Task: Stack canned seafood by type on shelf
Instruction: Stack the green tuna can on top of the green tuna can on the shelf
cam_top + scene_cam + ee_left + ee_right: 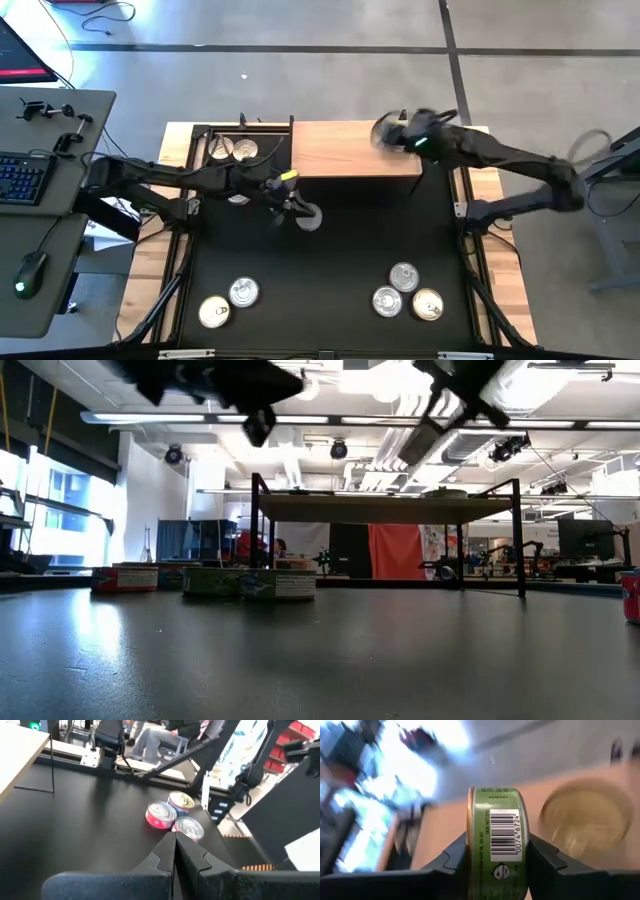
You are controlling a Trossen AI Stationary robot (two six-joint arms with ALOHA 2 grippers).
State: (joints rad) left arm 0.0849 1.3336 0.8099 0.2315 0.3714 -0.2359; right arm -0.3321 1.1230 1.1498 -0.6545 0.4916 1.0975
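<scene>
- Green-labelled can (497, 845) stands on its edge in the right pincer (497, 857): flat faces point sideways toward the fingers, side wall with barcode faces the wrist camera.
- Look: green side label, white barcode patch, thin gold rim.
- Right pincer is part-way apart and clamped on that can, one finger on each flat face. It is held over the right end of the shelf (340, 150), just beside a blurred gold-lidded can (587, 820) lying there.
- Left pincer (174, 851) has its fingers pressed together and holds nothing; it hangs over mid-bench (330, 280).
- Two silver-lidded cans (232, 150) lie flat by the shelf's left end.
- Bench, front right: three cans (405, 293) flat, lids up, touching in a cluster; one has a red side label, one a gold lid.
- Bench, front left: two more cans (230, 302) flat, side by side.
</scene>
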